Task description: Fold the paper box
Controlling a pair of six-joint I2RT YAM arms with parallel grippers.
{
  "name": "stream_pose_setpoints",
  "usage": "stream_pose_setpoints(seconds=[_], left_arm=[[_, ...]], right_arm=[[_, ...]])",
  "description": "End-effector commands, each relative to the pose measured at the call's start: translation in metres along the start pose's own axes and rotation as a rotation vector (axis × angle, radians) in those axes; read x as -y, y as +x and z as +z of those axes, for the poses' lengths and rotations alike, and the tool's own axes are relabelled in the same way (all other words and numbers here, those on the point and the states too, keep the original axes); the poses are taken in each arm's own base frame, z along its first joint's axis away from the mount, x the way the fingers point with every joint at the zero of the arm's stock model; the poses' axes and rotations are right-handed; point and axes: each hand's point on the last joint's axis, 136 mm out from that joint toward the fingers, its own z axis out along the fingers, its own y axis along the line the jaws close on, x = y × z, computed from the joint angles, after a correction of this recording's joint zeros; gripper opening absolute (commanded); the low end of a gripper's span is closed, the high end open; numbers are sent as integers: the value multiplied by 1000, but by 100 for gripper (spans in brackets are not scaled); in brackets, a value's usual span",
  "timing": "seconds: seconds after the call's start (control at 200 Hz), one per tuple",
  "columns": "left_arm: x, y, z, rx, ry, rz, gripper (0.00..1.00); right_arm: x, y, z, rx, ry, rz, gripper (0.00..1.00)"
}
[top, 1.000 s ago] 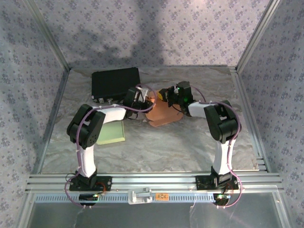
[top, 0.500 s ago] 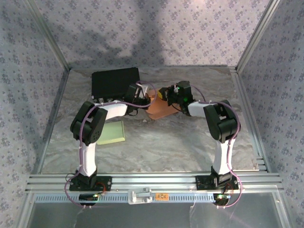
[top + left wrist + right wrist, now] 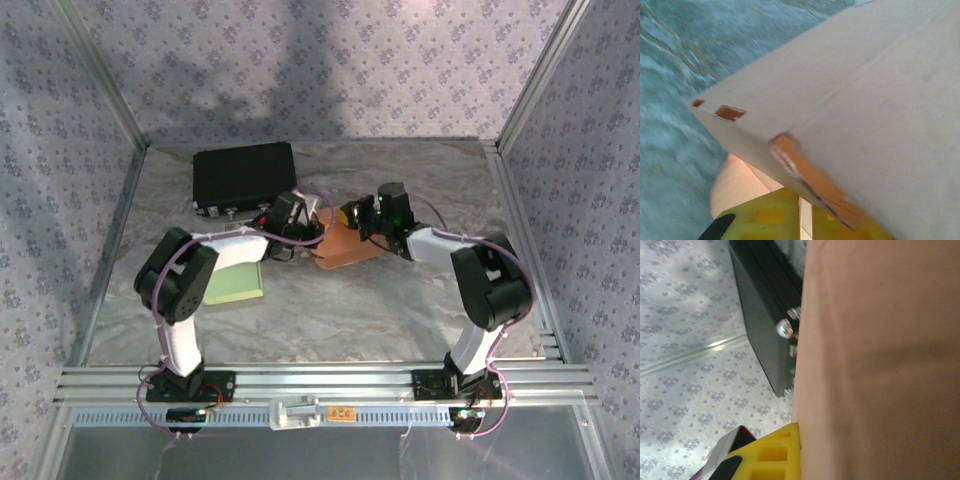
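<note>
Orange paper box (image 3: 340, 250) on the tabletop (image 3: 400, 310), wedged between left claw (image 3: 308, 216) and right claw (image 3: 352, 217), seemingly touching both; interior hidden; left claw slightly open; cannot tell right claw's spread.

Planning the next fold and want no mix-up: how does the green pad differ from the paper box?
Colour: the pad is pale green, the box tan-orange. Shape: the pad lies flat, the box has panels bent up, with a tab through a slot. Place: the pad sits by the left arm, the box mid-table where both arms meet. Both seem to rest on the table.
</note>
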Motion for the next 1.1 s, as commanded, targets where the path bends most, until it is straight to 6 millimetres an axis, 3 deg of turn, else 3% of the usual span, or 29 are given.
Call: stream_pose_setpoints(seconds=[0.0,0.1,0.215,0.35,0.445,0.61,0.844,0.944,1.009,1.099], left_arm=[[32,-16,-30,92,75,-1,14],[42,2,-39,63,92,4,15],[36,12,-41,45,65,21,18],[25,-3,-44,62,50,22,20],[21,-17,-54,82,45,11,23],[9,-37,-81,144,13,-52,26],[-7,-46,-108,166,-18,-99,28],[-4,-43,-112,152,-7,-96,28],[-4,-37,-112,135,-4,-107,28],[-7,-25,-105,98,2,-128,28]], right_arm=[[59,20,-21,-2,208,60,0],[63,20,-30,9,223,40,0],[63,7,-20,13,202,42,0],[37,-11,-2,5,172,20,0],[19,-18,-3,18,169,13,0],[8,-11,-30,34,200,15,0],[39,38,-93,19,308,91,0],[35,52,-123,56,330,101,0],[33,51,-124,63,320,117,0],[32,39,-110,67,332,135,0]])
